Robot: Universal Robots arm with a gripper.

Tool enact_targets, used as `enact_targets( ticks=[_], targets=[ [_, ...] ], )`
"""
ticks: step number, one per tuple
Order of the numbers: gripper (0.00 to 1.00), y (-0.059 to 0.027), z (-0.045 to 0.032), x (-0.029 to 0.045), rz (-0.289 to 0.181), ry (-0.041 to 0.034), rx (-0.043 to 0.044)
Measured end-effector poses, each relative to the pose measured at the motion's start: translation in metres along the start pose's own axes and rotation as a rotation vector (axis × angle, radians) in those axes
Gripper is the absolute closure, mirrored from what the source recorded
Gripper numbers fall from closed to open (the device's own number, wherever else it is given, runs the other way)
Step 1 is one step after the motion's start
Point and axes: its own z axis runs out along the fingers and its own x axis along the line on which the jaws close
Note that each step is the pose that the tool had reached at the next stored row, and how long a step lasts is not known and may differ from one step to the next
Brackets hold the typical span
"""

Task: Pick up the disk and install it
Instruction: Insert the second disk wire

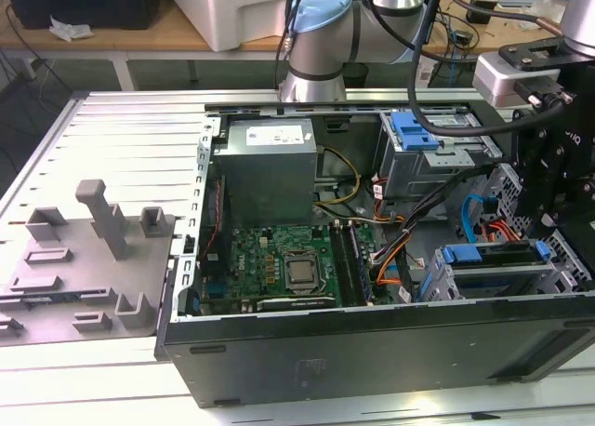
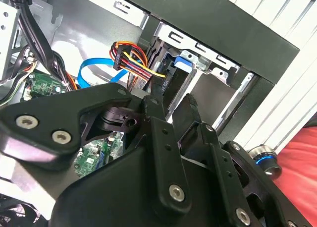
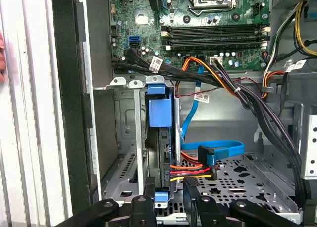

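The disk, silver with a blue carrier bracket, sits in the drive cage at the open computer case's corner, near the front at the exterior view's right. In the first wrist view the disk stands edge-on in the cage slot. My gripper hangs at the disk's end nearest the exterior view's right. Both wrist views show my gripper open, its black fingers apart on either side of the disk's end, with a gap between them and nothing gripped.
Orange, red and yellow power wires and a blue data cable lie close beside the disk. A second grey cage with a blue tab stands behind. Motherboard, power supply and a grey fixture plate lie toward the exterior view's left.
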Motion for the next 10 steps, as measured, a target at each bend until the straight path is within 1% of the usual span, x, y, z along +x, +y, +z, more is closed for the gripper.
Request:
enact_targets(
  ticks=[10],
  targets=[
    [0.64, 0.0, -0.0002, 0.0, 0.0, 0.0, 0.0]
  ],
)
